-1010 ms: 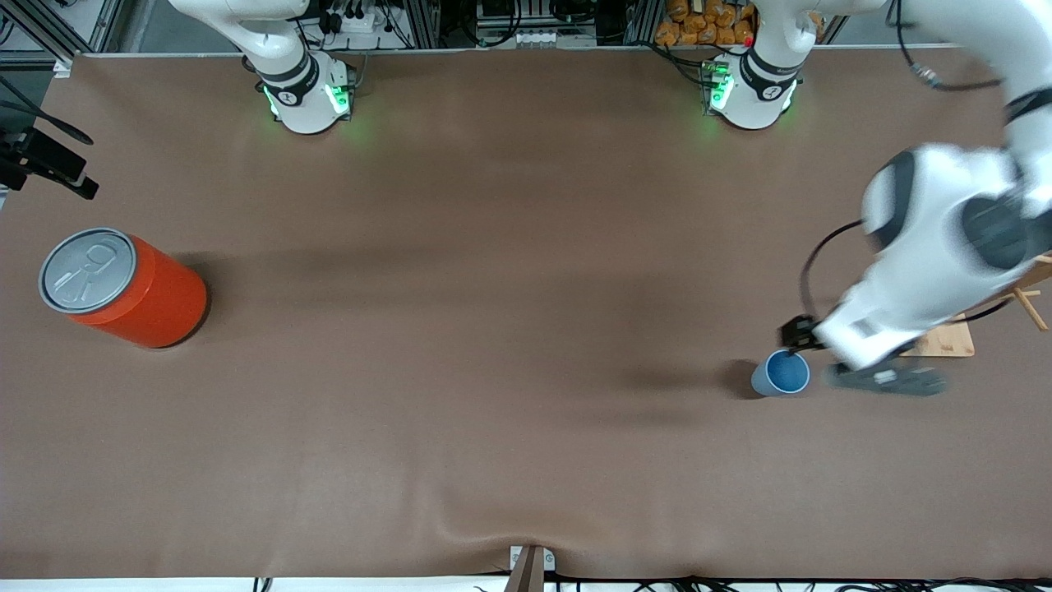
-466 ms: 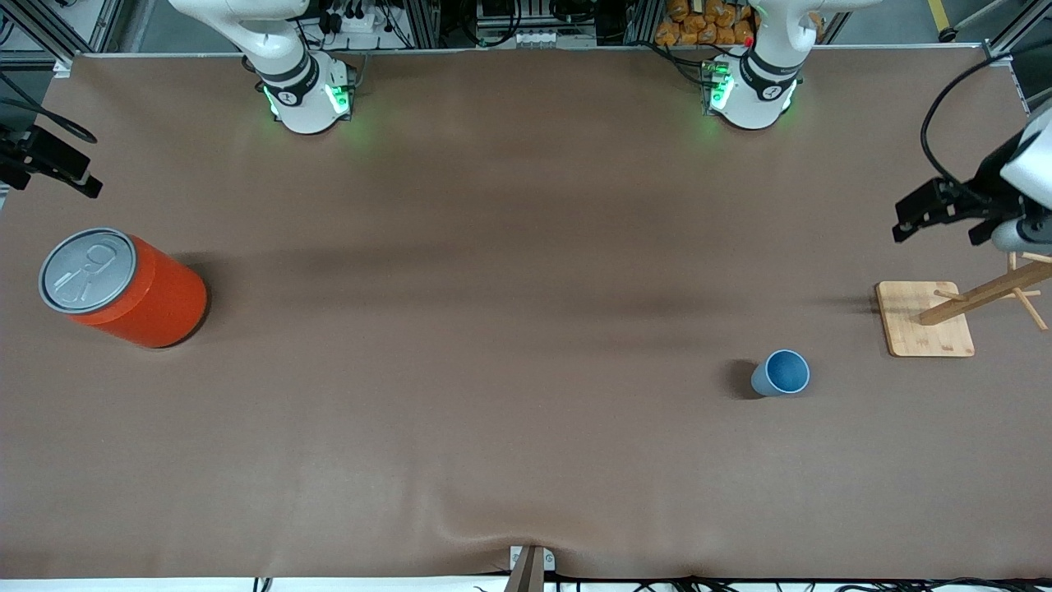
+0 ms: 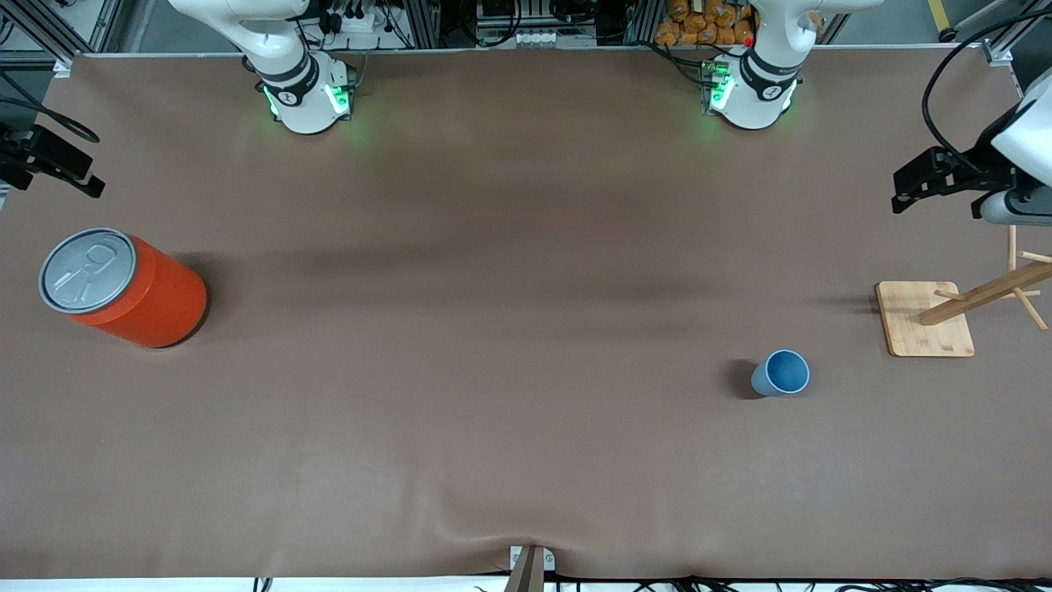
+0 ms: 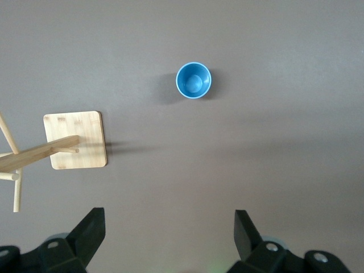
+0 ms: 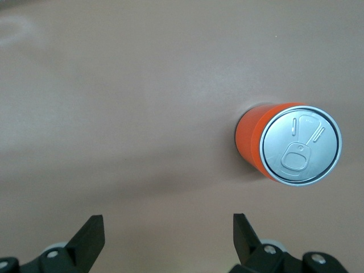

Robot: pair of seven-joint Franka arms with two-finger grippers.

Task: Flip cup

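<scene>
The small light-blue cup (image 3: 781, 372) stands upright on the brown table, mouth up, with its darker blue inside showing. It also shows in the left wrist view (image 4: 193, 80). My left gripper (image 4: 169, 228) is open and empty, high over the table at the left arm's end, well away from the cup. Only part of that hand shows at the edge of the front view. My right gripper (image 5: 169, 228) is open and empty, up over the table near the orange can, and waits.
A large orange can (image 3: 123, 288) with a grey pull-tab lid stands at the right arm's end; it also shows in the right wrist view (image 5: 296, 145). A wooden peg stand on a square base (image 3: 925, 329) stands beside the cup, toward the left arm's end.
My left arm was well above the table near the cup a second ago. It has since lifted and pulled away toward the left arm's end of the table. The cup has not moved.
</scene>
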